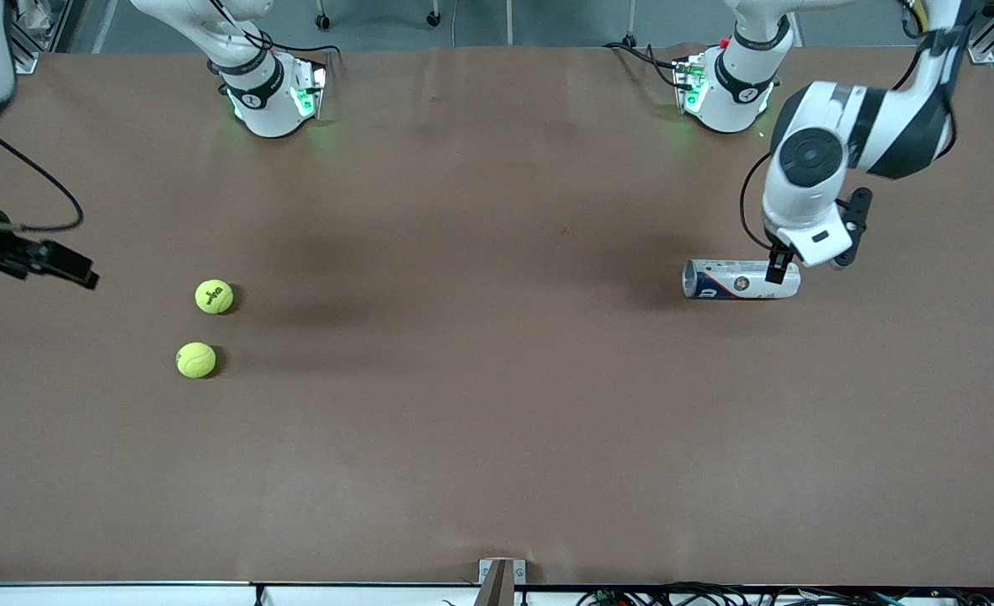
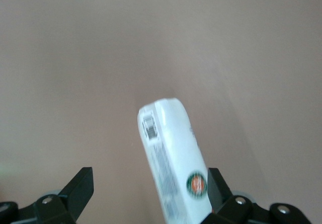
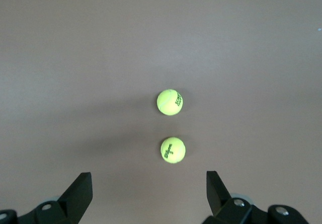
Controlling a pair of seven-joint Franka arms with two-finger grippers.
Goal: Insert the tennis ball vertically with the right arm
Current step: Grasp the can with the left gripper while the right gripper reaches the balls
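The tennis ball (image 1: 196,360) nearest to the front camera was seen on the brown table (image 1: 480,438), toward the right arm's end. A second tennis ball (image 1: 214,297) was placed just a little farther from the camera, near the first one but not touching it. Both balls were yellow-green with dark print on them. In the right wrist view the two balls (image 3: 172,150) (image 3: 170,102) were shown one after the other, ahead of the gap between the black fingers (image 3: 80,191).

The right gripper (image 1: 50,261) was held in the air at the right arm's end of the table, above the brown surface beside the balls. Its fingers were spread wide and nothing was held between them.

Toward the left arm's end, a white can (image 1: 741,279) with blue and dark print was laid on its side on the table. Its length was turned along the table, from one arm's end toward the other.

The left gripper (image 1: 808,252) was lowered over this can, at the end of it that points to the left arm's side. Its fingers were spread wide. In the left wrist view the can (image 2: 173,163) was seen between the fingers (image 2: 217,186), close to one of them and well apart from the second one. It could not be told whether that finger was touching the can.
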